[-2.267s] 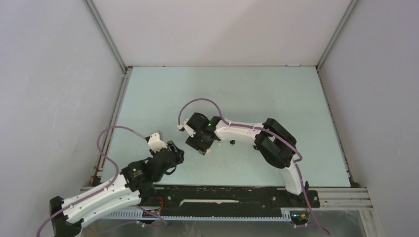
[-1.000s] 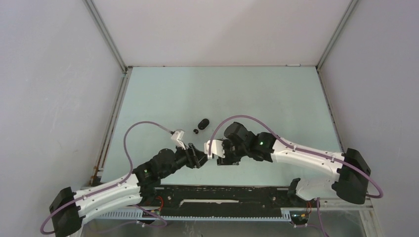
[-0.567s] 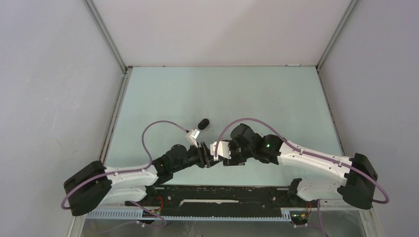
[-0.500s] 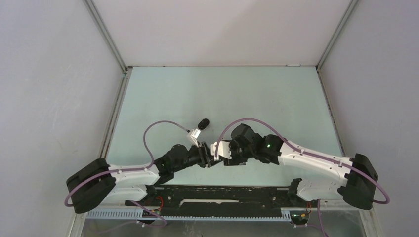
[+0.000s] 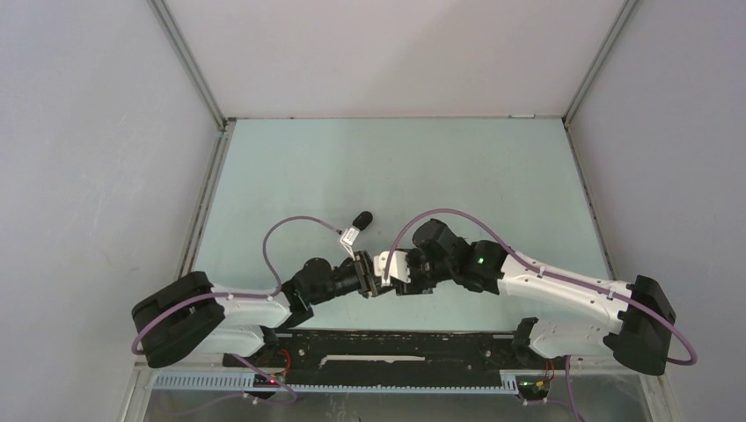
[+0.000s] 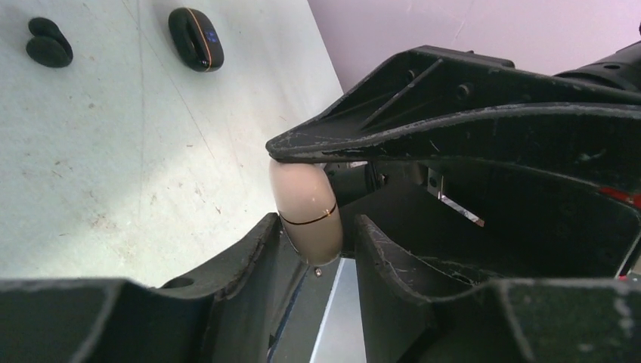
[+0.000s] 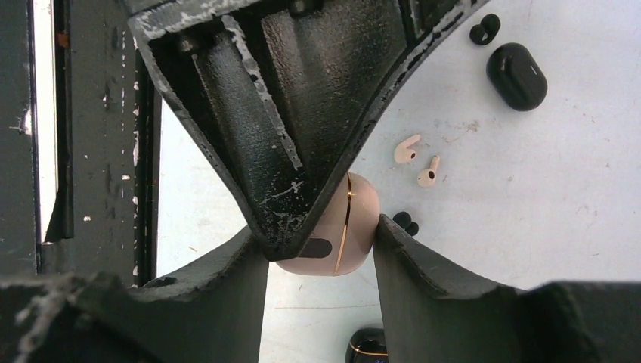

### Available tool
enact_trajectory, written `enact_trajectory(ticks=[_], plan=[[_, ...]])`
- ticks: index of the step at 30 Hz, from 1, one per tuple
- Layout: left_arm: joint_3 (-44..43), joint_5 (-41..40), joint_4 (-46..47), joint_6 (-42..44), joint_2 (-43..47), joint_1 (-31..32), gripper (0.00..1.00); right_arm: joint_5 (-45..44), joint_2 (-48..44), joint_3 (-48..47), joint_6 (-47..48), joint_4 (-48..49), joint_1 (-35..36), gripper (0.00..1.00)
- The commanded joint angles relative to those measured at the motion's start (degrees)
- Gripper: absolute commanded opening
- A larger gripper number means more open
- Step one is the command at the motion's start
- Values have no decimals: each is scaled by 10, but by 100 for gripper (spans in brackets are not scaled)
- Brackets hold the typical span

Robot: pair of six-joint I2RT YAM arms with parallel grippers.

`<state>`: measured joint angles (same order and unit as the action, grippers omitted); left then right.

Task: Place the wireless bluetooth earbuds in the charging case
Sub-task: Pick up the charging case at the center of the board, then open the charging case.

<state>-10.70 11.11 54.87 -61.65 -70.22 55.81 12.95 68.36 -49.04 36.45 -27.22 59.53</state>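
Note:
The cream charging case (image 7: 340,227), lid closed along its gold seam, hangs above the table with my right gripper (image 7: 317,227) shut on it. My left gripper (image 6: 317,227) has come in from the other side. The case (image 6: 306,208) sits between its jaws, against one finger (image 6: 249,257), with a thin gap to the other. In the top view both grippers (image 5: 380,280) meet near the front middle. Two cream earbuds (image 7: 407,148) lie loose on the table below. A black earbud (image 7: 406,221) lies beside them and another (image 7: 484,29) farther off.
A black oval case (image 7: 516,76) lies near the far black earbud, and it also shows as the black case (image 5: 362,217) from above. Another black case with a gold line (image 7: 369,346) rests under the right gripper. The metal rail (image 5: 396,347) runs along the near edge.
The left arm has reached right to the case held by the right gripper, and its jaws have narrowed around it. The right gripper has closed on the case and moved up and sideways.

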Motion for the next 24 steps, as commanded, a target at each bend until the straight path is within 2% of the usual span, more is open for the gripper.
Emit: enact_trajectory(ticks=[1, 3, 6, 10, 12, 14, 17, 20, 22, 24], plan=[[-15, 27, 36, -16, -20, 1, 42, 6, -13, -8, -1, 31, 1, 28], [-14, 33, 45, -19, -28, 2, 41, 3, -14, -8, -1, 31, 0, 28], [-14, 41, 56, -15, -38, 3, 31, 2, -15, -8, -1, 29, -1, 32], [-4, 41, 79, 10, -39, 6, 11, 35, -34, -8, 6, 0, -15, 57], [4, 32, 85, 38, -29, 8, 6, 76, -54, -16, 2, -26, -39, 69], [14, 16, 86, 82, -14, 18, 3, 128, -66, -42, -18, -68, -76, 75], [18, 7, 81, 174, 1, 36, 1, 244, -63, -98, -69, -142, -150, 76], [17, 5, 83, 266, 7, 62, 2, 363, -37, -133, -120, -190, -230, 72], [18, -4, 94, 337, 14, 89, 2, 414, -14, -144, -111, -233, -259, 67], [19, -19, 98, 400, 23, 116, 3, 430, 5, -145, -76, -275, -262, 59]])
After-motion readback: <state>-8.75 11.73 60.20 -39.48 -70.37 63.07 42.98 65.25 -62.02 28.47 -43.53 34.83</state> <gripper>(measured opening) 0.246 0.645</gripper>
